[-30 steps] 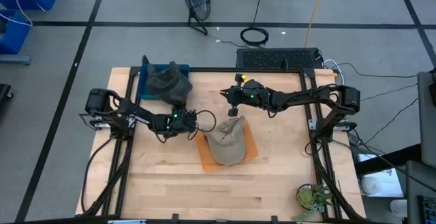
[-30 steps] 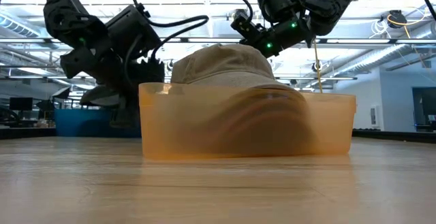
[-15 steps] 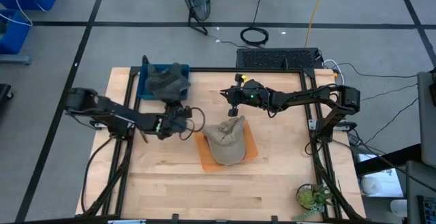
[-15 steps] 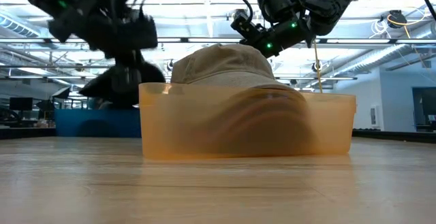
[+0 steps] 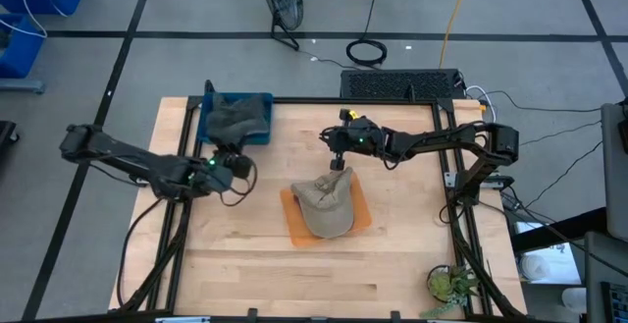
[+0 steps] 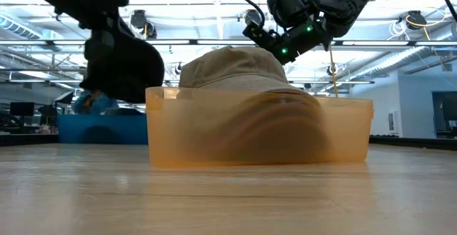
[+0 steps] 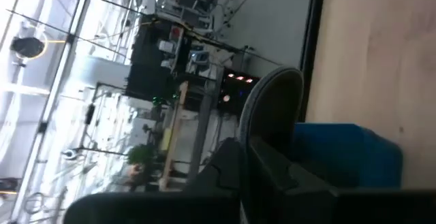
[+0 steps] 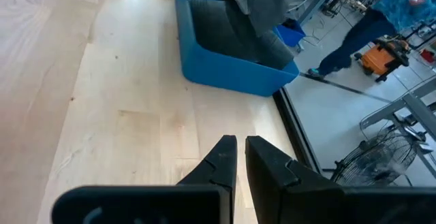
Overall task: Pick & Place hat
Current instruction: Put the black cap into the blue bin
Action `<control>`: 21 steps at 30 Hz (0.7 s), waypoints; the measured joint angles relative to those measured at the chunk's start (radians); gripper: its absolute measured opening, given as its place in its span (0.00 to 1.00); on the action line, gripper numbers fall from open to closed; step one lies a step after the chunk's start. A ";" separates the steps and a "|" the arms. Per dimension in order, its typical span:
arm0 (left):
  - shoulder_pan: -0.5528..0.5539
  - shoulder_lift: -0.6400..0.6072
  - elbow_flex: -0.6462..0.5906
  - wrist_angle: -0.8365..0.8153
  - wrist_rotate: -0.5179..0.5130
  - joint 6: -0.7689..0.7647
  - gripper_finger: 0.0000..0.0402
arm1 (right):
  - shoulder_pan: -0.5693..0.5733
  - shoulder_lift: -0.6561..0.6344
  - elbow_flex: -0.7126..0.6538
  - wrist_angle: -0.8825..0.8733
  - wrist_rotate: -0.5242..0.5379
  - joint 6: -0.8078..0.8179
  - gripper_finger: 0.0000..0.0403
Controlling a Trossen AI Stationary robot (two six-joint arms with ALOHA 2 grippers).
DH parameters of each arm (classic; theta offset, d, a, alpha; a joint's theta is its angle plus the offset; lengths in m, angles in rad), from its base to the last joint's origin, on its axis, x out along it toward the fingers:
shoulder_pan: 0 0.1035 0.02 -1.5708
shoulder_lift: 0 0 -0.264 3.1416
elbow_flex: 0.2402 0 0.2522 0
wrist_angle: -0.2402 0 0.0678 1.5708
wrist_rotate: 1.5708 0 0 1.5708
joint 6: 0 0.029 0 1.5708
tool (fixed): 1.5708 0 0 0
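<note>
A tan cap sits crown up in a shallow orange tray at the table's middle; in the low view its crown rises above the tray's translucent wall. My right gripper hangs in the air just beyond the cap's far edge, fingers shut and empty, and shows above the cap in the low view. My left gripper is shut on the brim of a dark grey cap, well left of the tray and near the blue bin. Neither touches the tan cap.
A blue bin holding dark grey caps stands at the table's far left; the right wrist view shows it too. A potted plant is at the near right corner. A person in blue stands beyond the table.
My left gripper has drawn back from beside the tray toward the table's left edge, its arm stretching out leftward. The cap and the tray have stayed put, and the right arm has kept still.
</note>
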 joint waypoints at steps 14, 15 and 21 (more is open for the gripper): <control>-0.006 -0.222 0.000 -0.169 0.100 -0.121 0.05 | 0.015 0.000 0.000 0.021 0.000 -0.039 0.05; -0.006 -0.235 0.000 -0.169 0.113 -0.119 0.05 | 0.015 0.000 0.000 0.022 0.000 -0.040 0.05; -0.006 -0.310 0.000 -0.168 0.173 -0.075 0.03 | 0.015 0.000 0.000 0.023 0.000 -0.040 0.05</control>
